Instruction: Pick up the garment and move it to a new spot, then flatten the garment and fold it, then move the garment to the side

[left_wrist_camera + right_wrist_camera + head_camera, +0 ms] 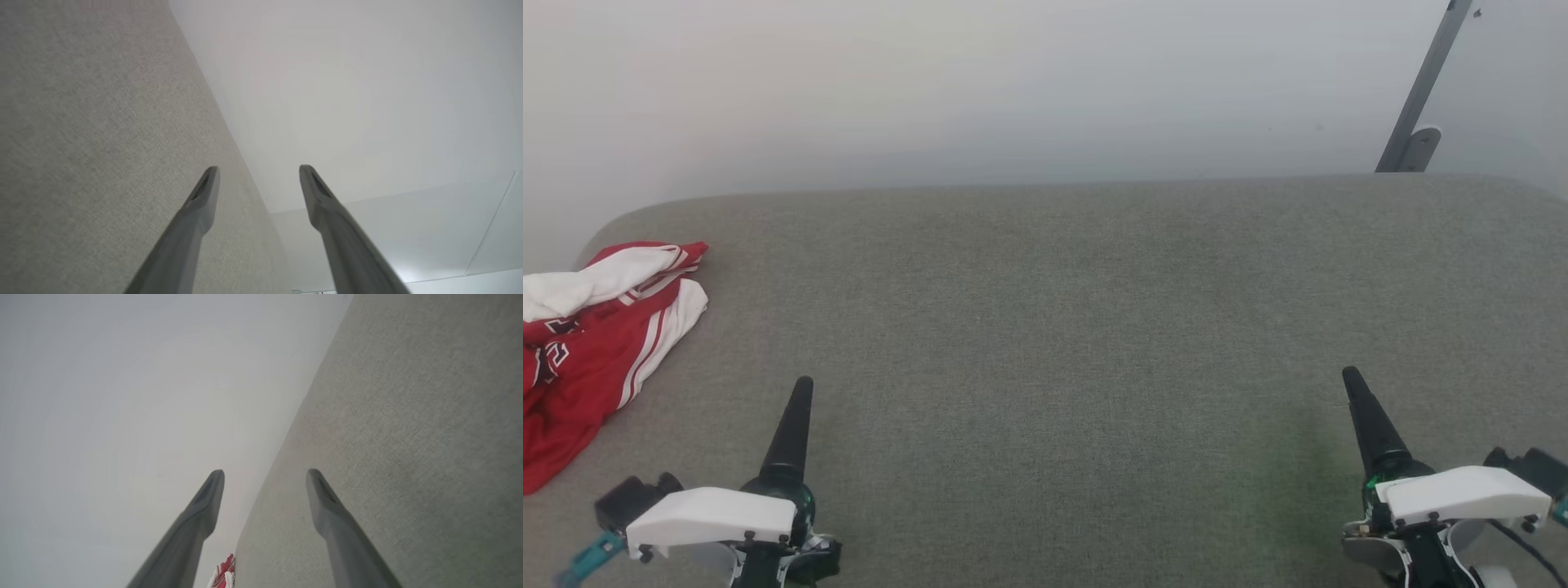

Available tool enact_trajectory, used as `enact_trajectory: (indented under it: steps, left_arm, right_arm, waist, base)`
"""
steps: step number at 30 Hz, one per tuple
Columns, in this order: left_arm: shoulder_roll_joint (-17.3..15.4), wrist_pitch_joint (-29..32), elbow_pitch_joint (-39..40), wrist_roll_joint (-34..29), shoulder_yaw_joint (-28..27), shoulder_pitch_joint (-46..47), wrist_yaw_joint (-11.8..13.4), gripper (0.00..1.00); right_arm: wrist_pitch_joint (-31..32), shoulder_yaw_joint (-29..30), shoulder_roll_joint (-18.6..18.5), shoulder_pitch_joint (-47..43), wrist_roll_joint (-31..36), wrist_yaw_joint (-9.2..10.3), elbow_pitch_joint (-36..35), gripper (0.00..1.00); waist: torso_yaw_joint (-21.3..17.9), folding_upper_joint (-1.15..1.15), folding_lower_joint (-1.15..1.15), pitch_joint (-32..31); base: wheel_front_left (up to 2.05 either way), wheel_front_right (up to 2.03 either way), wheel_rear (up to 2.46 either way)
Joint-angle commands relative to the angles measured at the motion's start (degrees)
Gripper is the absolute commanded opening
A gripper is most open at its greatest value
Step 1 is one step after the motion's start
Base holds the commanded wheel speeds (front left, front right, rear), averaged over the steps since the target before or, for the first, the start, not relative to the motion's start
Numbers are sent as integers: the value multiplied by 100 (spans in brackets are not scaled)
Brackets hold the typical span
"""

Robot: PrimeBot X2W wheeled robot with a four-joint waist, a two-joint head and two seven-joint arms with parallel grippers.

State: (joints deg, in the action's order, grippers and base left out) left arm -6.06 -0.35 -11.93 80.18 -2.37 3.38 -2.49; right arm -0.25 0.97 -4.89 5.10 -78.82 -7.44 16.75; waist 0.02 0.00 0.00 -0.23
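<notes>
The jersey [596, 343] lies in a crumpled heap at the left edge of the bench [1062, 310], a little way in from the rounded far left corner. It is red with white panels and red-and-white striped trim. Part of its black-and-white lettering shows among the folds, too bunched up to read. Part of the heap runs past the left side of the head view.

The left hand [257, 173] hovers over the near left part of the bench, just beside the jersey's near end but apart from it. It is released: its two dark fingers [196, 212] stand well spread, with grey cloth and pale wall between them.

The right hand [265, 475] hovers over the near right part of the bench, well apart from the jersey. It is released too, with its fingers [331, 514] spread wide. In the right wrist view a small scrap of the jersey [224, 575] shows low between those fingers, far off at the bench's edge.

The bench top is covered in grey woven fabric. Behind its far edge stands a plain pale wall [1013, 82], with a slanted grey metal bar [1421, 90] by the far right corner.
</notes>
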Motion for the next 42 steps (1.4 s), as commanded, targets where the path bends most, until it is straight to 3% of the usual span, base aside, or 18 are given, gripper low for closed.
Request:
enact_trajectory:
  steps: [1,9,17,25,42]
  left_arm:
    - [-102,-66,120,-265,27,28,64,100]
    - [-327,-259,230,-1429,85,-15,236,100]
    - [-523,-421,180,-2310,144,-53,265,100]
    - [-688,-561,136,-3112,196,-43,235,100]
    - [-793,-829,203,-4174,86,-76,123,100]
  right_arm:
    - [-72,-14,-61,195,274,-3,-40,100]
    - [-189,34,-133,287,1677,-3,64,100]
    - [-158,112,-144,283,2636,-4,-54,100]
    - [-169,185,-194,247,3250,-4,-203,100]
    - [-281,298,-246,197,4245,-5,-396,100]
  waist:
    - [0,0,0,-5]
    - [-3,0,0,-33]
    - [-13,0,0,-45]
    - [-2,0,0,-39]
    - [14,0,0,-52]
  base:
    - [0,0,0]
    - [0,0,0]
    - [0,0,0]
    - [0,0,0]
    - [0,0,0]
